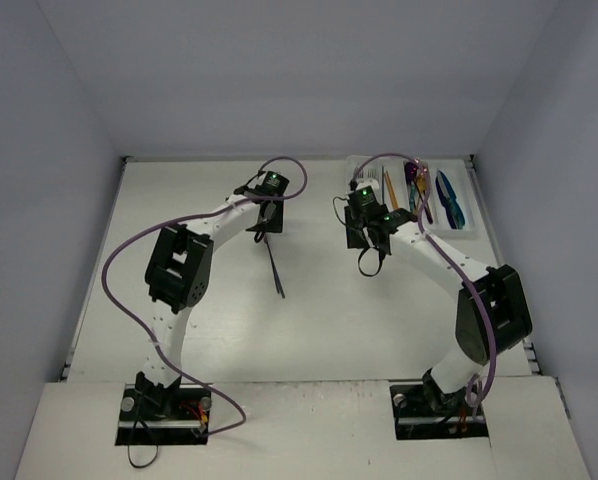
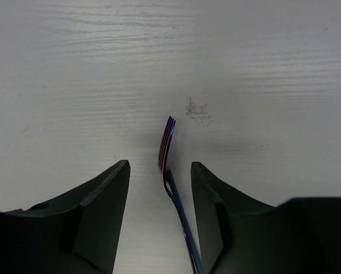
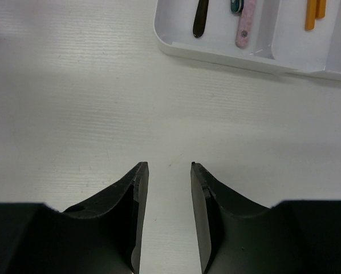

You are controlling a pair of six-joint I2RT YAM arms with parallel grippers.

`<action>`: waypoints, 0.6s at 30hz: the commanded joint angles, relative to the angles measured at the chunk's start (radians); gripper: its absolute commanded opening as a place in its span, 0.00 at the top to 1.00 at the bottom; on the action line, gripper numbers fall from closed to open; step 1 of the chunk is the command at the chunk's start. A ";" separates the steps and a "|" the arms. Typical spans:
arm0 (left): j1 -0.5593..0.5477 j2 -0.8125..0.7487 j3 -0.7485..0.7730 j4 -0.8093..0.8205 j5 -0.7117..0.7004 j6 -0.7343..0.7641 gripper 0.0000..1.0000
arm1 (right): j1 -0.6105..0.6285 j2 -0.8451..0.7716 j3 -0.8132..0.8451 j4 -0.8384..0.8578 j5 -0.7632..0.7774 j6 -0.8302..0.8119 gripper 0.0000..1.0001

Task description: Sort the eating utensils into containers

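While the left claw (image 2: 159,164) stands apart astride a blue-purple fork (image 2: 167,140) lying on the worktop (image 2: 62,85), we note the right claw (image 3: 169,165) apart, empty, near the white tray (image 3: 216,57) holding other utensils (image 3: 244,25).

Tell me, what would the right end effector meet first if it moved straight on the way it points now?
Most likely the bare table just ahead of the right end effector; nothing lies between its fingers. The tray sits farther on, toward the right. Depth is unclear here.
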 commanded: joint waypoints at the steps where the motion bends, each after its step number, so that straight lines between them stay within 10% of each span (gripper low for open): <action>1: -0.003 -0.014 0.077 -0.038 -0.068 0.069 0.61 | 0.007 -0.080 -0.020 0.054 0.001 0.028 0.67; 18: -0.003 0.080 0.146 -0.056 -0.055 0.115 0.98 | 0.010 -0.127 -0.073 0.060 -0.007 0.039 0.67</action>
